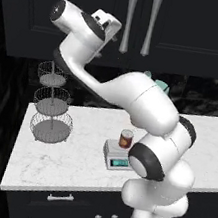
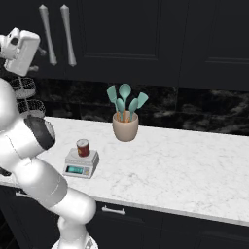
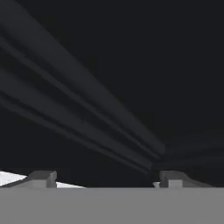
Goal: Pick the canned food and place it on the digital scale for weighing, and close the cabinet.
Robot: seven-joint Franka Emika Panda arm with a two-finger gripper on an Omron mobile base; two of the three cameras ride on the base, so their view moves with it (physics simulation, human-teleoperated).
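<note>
With the canned food [image 1: 126,138] sitting on the digital scale [image 1: 116,156] and my gripper [image 3: 104,178] spread apart, holding nothing, hard up against the cabinet [image 1: 196,30] door panel, I risk scraping or glancing off the flat face.

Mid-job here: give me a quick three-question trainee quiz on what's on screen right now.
1. True or false: the canned food stands upright on the digital scale.
2. The hand faces: A) the utensil pot; B) the cabinet door panel; C) the wire basket stand.
3. Fill in: the cabinet's two doors look ____, their bar handles side by side.

Key:
1. True; its grey top faces up.
2. B; dark panel moulding lies ahead of the open fingers.
3. Shut.
</note>
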